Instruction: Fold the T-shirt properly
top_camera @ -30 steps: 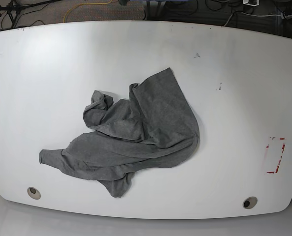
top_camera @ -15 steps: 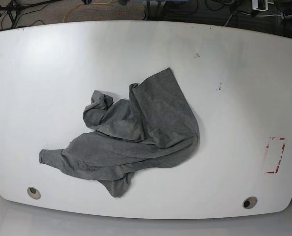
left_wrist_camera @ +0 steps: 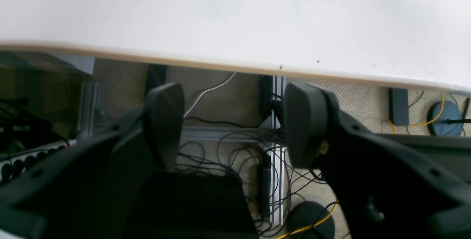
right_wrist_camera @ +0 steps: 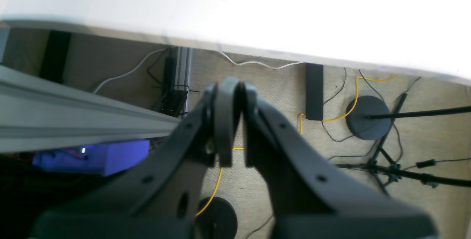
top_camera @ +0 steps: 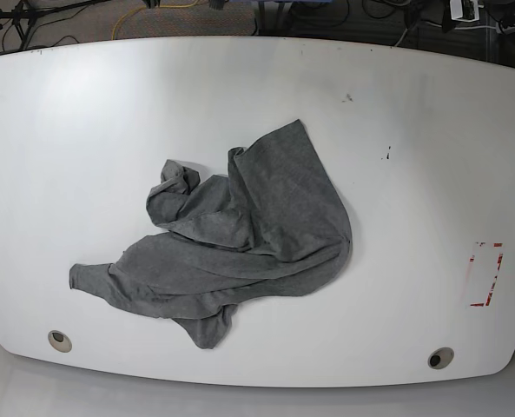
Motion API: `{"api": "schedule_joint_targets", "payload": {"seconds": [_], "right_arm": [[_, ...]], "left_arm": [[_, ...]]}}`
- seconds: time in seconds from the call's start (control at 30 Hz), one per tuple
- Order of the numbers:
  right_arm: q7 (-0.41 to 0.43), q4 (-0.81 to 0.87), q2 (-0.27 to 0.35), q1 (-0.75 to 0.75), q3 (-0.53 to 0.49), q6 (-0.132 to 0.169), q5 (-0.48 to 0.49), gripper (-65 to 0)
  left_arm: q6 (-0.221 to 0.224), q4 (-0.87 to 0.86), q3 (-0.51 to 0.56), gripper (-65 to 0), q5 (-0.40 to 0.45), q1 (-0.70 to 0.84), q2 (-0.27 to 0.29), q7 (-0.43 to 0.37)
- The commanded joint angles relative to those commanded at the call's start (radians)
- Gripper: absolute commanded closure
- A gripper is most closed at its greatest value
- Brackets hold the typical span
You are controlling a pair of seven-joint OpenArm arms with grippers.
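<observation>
The dark heather-grey T-shirt (top_camera: pixel 248 234) lies crumpled in a heap near the middle of the white table (top_camera: pixel 413 174), one corner reaching up and right, a tail trailing toward the lower left. A bit of a gripper shows at the top edge of the base view, toward the right. In the left wrist view my left gripper (left_wrist_camera: pixel 235 121) is open, its black fingers spread over the floor beyond the table's edge (left_wrist_camera: pixel 220 64), holding nothing. In the right wrist view my right gripper (right_wrist_camera: pixel 233 125) is shut with the fingertips pressed together, empty, also off the table's edge (right_wrist_camera: pixel 257 53). The T-shirt is out of both wrist views.
A red-marked rectangle (top_camera: pixel 485 274) sits near the table's right edge. Two round cable holes (top_camera: pixel 59 340) (top_camera: pixel 440 357) lie along the front edge. Cables, stand bases (right_wrist_camera: pixel 368 117) and an aluminium rail (right_wrist_camera: pixel 73 117) fill the floor beyond the table.
</observation>
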Motion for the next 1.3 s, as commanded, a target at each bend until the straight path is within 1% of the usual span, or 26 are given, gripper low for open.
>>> {"api": "schedule_joint_targets", "payload": {"seconds": [0.27, 0.33, 0.6, 0.73, 0.8, 1.13, 1.2, 1.3], "right_arm": [[-0.011, 0.011, 0.000, 0.044, 0.000, 0.000, -0.002, -4.5], [-0.013, 0.019, -0.004, 0.088, 0.003, 0.001, 0.001, -11.6], [-0.025, 0.026, -0.005, 0.138, 0.002, -0.002, 0.000, -26.5], [-0.028, 0.026, -0.005, 0.165, 0.001, -0.002, -0.001, -31.3], [-0.025, 0.034, -0.005, 0.198, 0.006, -0.003, 0.003, -35.4], [-0.034, 0.034, -0.005, 0.276, 0.011, 0.001, 0.010, -36.6], [-0.040, 0.030, -0.005, 0.312, 0.003, 0.002, 0.012, -36.9], [-0.042, 0.029, -0.003, 0.323, 0.003, 0.001, 0.014, -37.5]], "left_arm": [[0.001, 0.008, 0.016, -41.2, 0.032, -0.046, 0.003, -0.006], [0.006, 0.022, 0.010, -44.0, 0.048, -0.070, 0.010, -0.026], [0.008, 0.037, 0.000, -51.2, 0.055, -0.103, 0.018, -0.055], [0.008, 0.039, 0.001, -53.0, 0.059, -0.119, 0.019, -0.063], [0.004, 0.028, -0.005, -55.2, 0.053, -0.138, 0.018, -0.079], [0.006, 0.025, -0.013, -56.2, 0.043, -0.181, 0.013, -0.066], [0.001, 0.021, -0.008, -54.4, 0.043, -0.233, 0.010, -0.058], [0.001, 0.020, -0.006, -52.7, 0.046, -0.256, 0.009, -0.052]]}}
